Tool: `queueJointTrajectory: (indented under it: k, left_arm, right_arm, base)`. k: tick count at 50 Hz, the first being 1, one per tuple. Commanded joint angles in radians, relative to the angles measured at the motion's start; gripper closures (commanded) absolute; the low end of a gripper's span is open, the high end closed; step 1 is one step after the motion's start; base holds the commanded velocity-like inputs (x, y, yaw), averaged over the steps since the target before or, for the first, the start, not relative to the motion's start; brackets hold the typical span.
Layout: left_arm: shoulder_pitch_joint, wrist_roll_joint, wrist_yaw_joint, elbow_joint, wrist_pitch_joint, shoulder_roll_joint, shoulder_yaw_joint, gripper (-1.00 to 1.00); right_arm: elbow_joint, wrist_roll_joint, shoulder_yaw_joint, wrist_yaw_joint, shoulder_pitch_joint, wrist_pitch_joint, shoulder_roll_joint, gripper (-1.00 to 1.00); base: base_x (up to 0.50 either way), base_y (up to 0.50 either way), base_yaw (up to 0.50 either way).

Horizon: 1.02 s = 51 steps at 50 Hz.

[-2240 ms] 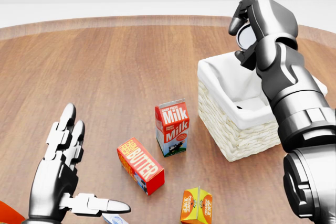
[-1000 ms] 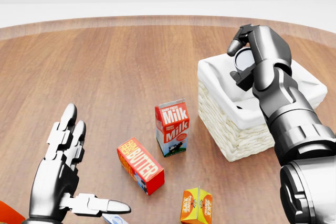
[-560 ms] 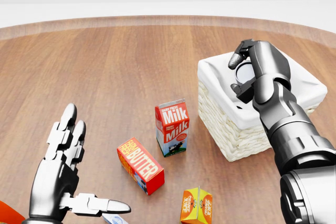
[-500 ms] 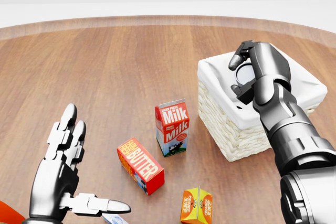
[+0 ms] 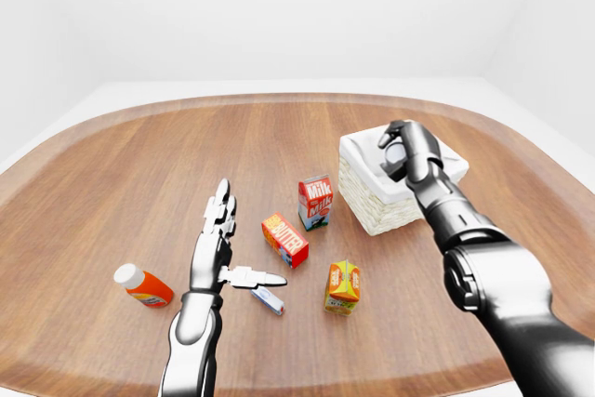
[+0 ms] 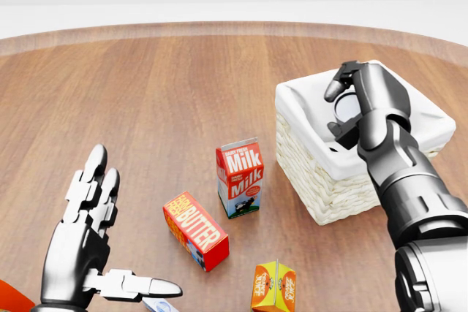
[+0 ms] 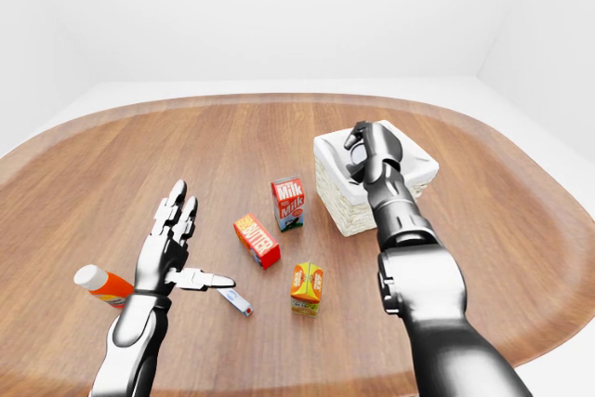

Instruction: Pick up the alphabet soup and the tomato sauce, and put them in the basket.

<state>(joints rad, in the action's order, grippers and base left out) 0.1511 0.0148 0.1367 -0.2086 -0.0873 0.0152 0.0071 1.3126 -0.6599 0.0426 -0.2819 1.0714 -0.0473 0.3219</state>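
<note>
your right robot hand (image 6: 351, 107) is lowered into the white cloth-lined wicker basket (image 6: 307, 158), fingers curled round a round silver-topped can (image 6: 344, 107); which of the two cans it is cannot be told. your left robot hand (image 6: 91, 235) hovers over the brown wooden desk (image 6: 161, 93), fingers spread, holding nothing. judged so, one delivery awaits release. no second can shows on the desk or visibly in the basket, so the other's whereabouts are unclear.

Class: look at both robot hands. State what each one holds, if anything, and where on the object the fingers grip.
The right hand holds a round can over the basket, fingers curled round its side. Its label is hidden. The left hand is open, holding nothing.
</note>
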Motion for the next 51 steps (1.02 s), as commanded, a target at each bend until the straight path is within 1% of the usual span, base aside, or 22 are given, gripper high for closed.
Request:
queueJointTrajectory:
  k: [1, 4, 5, 6, 7, 8, 32, 40, 43, 44, 47, 49, 51]
  left_arm:
    - [-0.010, -0.021, -0.028, -0.005, 0.000, -0.005, 0.010, -1.00]
    - [-0.010, -0.022, -0.028, -0.005, 0.000, -0.005, 0.010, -1.00]
    - [-0.010, -0.021, -0.028, -0.005, 0.000, -0.005, 0.010, -1.00]
    - [-0.010, -0.022, -0.028, -0.005, 0.000, -0.005, 0.010, -1.00]
    - [-0.010, -0.021, -0.028, -0.005, 0.000, -0.005, 0.010, -1.00]
    - [-0.010, -0.021, -0.028, -0.005, 0.000, -0.005, 0.010, -1.00]
    - [-0.010, -0.021, -0.028, -0.005, 0.000, -0.005, 0.010, -1.00]
    - [-0.010, -0.021, -0.028, -0.005, 0.000, -0.005, 0.010, -1.00]
    - [-0.010, -0.021, -0.028, -0.005, 0.000, -0.005, 0.010, -1.00]
    - [-0.010, -0.021, -0.028, -0.005, 0.000, -0.005, 0.010, -1.00]
    - [-0.010, -0.021, -0.028, -0.005, 0.000, -0.005, 0.010, -1.00]
    - [-0.010, -0.022, -0.028, -0.005, 0.000, -0.005, 0.010, -1.00]
    - [-0.012, -0.023, -0.028, 0.011, 0.000, -0.005, 0.011, -1.00]
  right_arm:
    - [-0.008, -0.024, 0.005, -0.023, 0.003, 0.001, 0.015, 1.00]
    - [-0.011, -0.023, 0.006, -0.021, 0.005, 0.003, 0.018, 1.00]
    - [-0.010, -0.020, 0.008, -0.021, 0.006, 0.003, 0.019, 0.48]
    - [-0.010, -0.020, 0.008, -0.020, 0.006, 0.004, 0.018, 0.15]
    - [-0.010, -0.020, 0.008, -0.021, 0.005, 0.005, 0.018, -0.56]
    - [-0.009, -0.019, 0.008, -0.021, 0.005, 0.005, 0.017, -1.00]
    - [-0.009, -0.008, 0.010, -0.017, 0.000, 0.003, 0.017, -1.00]
    - [-0.017, 0.011, 0.018, -0.025, 0.014, -0.019, 0.024, -1.00]
    - [-0.018, 0.013, 0.017, -0.025, 0.017, -0.021, 0.026, -1.00]
    - [-0.026, 0.034, 0.031, -0.026, 0.027, -0.040, 0.030, -1.00]
    - [-0.031, 0.041, 0.026, -0.022, 0.043, -0.037, 0.036, -1.00]
    - [-0.039, 0.090, 0.053, -0.014, 0.060, -0.040, 0.039, -1.00]
    - [-0.039, 0.089, 0.039, -0.008, 0.070, -0.040, 0.041, -1.00]
  base:
    - [0.00, 0.00, 0.00]
    - [0.00, 0.00, 0.00]
    - [0.00, 0.00, 0.00]
    - [0.00, 0.00, 0.00]
    - [0.00, 0.00, 0.00]
    - [0.00, 0.00, 0.00]
    - [0.00, 0.00, 0.00]
    - [0.00, 0.00, 0.00]
    - [0.00, 0.00, 0.00]
    - [0.00, 0.00, 0.00]
    - [0.00, 0.00, 0.00]
    - [0.00, 0.00, 0.00]
    - [0.00, 0.00, 0.00]
